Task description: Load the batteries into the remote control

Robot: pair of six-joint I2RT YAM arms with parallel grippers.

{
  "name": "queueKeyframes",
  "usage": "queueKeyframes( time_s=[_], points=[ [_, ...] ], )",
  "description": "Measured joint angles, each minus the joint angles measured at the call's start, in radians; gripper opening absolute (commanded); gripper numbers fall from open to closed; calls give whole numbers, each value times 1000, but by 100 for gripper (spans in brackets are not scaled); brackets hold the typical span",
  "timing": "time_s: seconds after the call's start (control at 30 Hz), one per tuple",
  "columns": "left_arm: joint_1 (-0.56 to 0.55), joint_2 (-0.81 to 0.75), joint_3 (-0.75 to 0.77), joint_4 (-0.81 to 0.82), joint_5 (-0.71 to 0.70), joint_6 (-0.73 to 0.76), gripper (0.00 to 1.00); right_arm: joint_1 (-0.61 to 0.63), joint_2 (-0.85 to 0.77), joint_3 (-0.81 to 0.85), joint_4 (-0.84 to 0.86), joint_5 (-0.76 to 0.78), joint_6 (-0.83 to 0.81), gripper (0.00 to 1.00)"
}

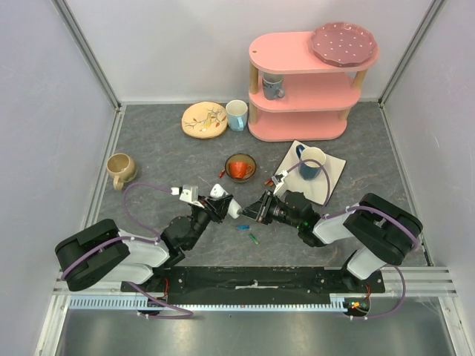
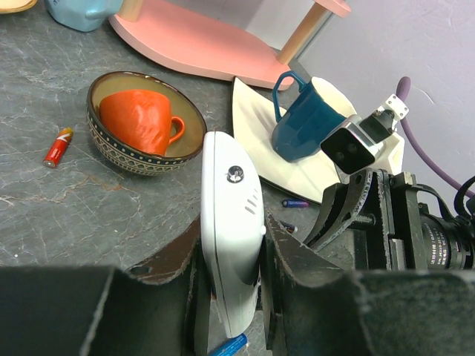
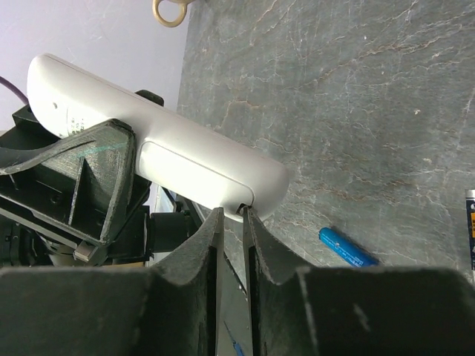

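Note:
My left gripper (image 1: 216,207) (image 2: 231,231) is shut on the white remote control (image 1: 221,197) (image 2: 230,215) and holds it above the table. In the right wrist view the remote (image 3: 171,141) shows its closed battery cover. My right gripper (image 1: 249,212) (image 3: 231,216) is nearly shut and holds nothing, its fingertips (image 3: 215,222) touching the notch at the cover's end. A blue battery (image 1: 243,227) (image 3: 347,247) and a green battery (image 1: 254,239) lie on the table below. A red battery (image 2: 57,147) lies left of the bowl. Two more batteries (image 2: 295,202) lie near the napkin.
An orange cup sits in a patterned bowl (image 1: 250,161). A dark blue mug (image 1: 312,162) stands on a white napkin (image 1: 338,165). A pink shelf (image 1: 304,81), a plate (image 1: 204,119), a light blue cup (image 1: 237,115) and a beige mug (image 1: 120,169) stand further off.

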Motion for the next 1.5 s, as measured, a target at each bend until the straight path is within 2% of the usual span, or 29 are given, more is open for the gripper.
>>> queueKeyframes(
  time_s=[1.5],
  points=[
    [-43, -11, 26, -38, -38, 83, 2, 0, -29, 0, -48, 3, -24, 19]
  ],
)
